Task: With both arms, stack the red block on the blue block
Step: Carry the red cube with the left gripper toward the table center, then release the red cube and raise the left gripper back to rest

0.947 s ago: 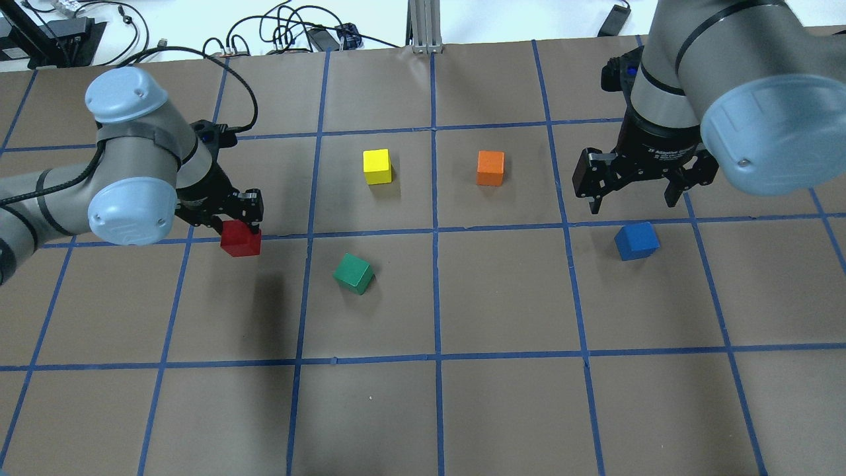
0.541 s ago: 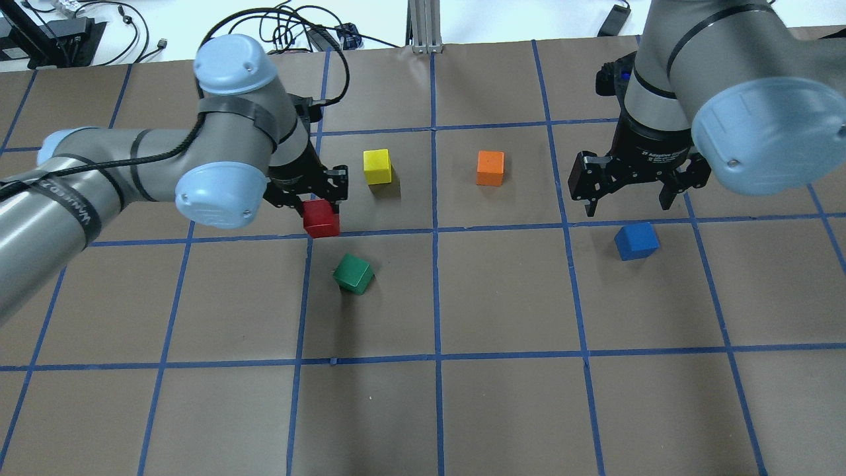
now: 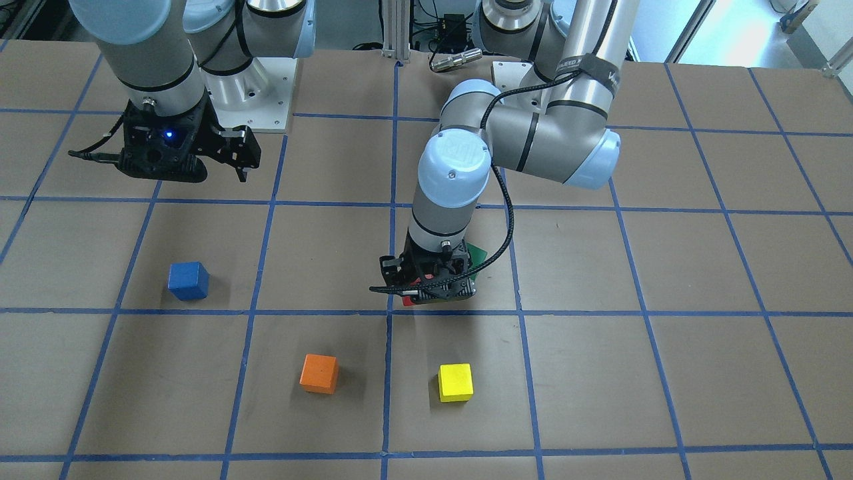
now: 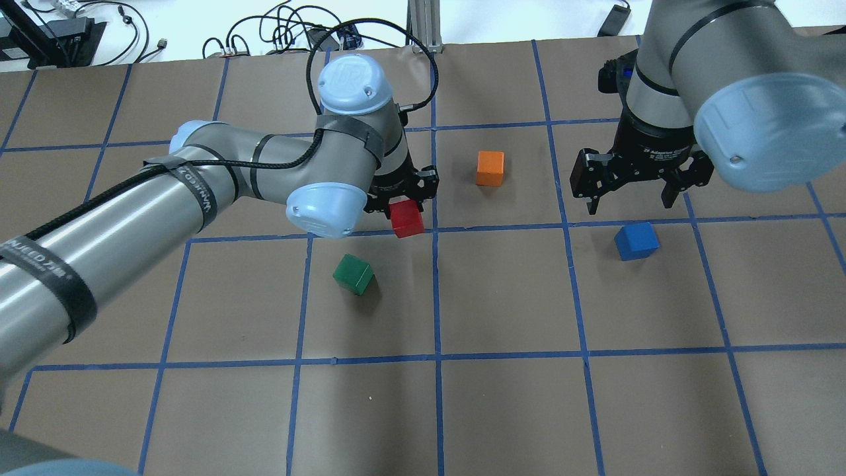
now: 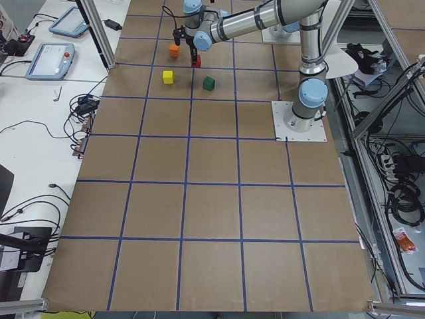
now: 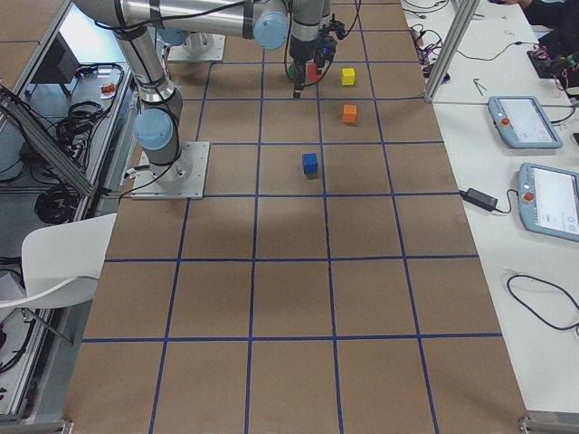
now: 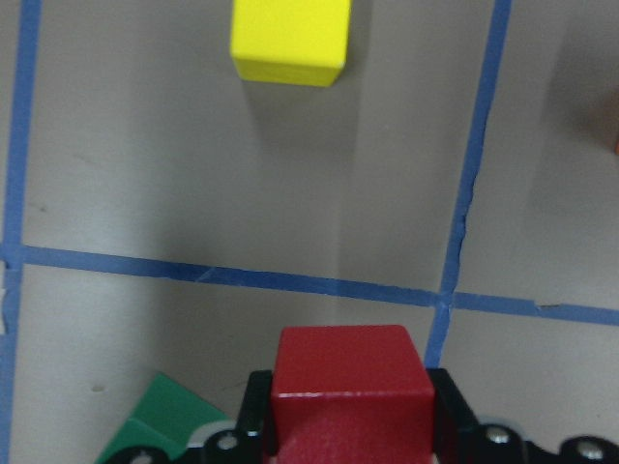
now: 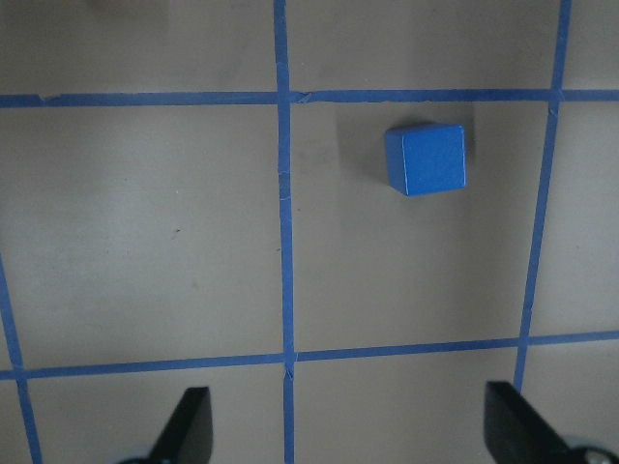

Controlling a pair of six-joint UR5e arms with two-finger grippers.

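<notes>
My left gripper (image 4: pixel 403 201) is shut on the red block (image 4: pixel 406 219) and holds it above the table near the middle; the block fills the bottom of the left wrist view (image 7: pixel 350 396). In the front-facing view the left gripper (image 3: pixel 433 288) hides most of the red block. The blue block (image 4: pixel 636 240) sits on the table at the right, also in the front-facing view (image 3: pixel 188 280) and the right wrist view (image 8: pixel 426 159). My right gripper (image 4: pixel 642 188) hovers open and empty just behind the blue block.
A green cube (image 4: pixel 353 274) lies nearer to me than the red block and to its left. An orange cube (image 4: pixel 490 168) sits between the two grippers. A yellow cube (image 3: pixel 455 382) shows in the front-facing and left wrist views; my left arm hides it overhead. Blue tape lines (image 4: pixel 435 291) grid the brown table.
My left arm has swung to the right with the red block, from the table's left side past the yellow cube to near the centre line. The right gripper has barely moved.
</notes>
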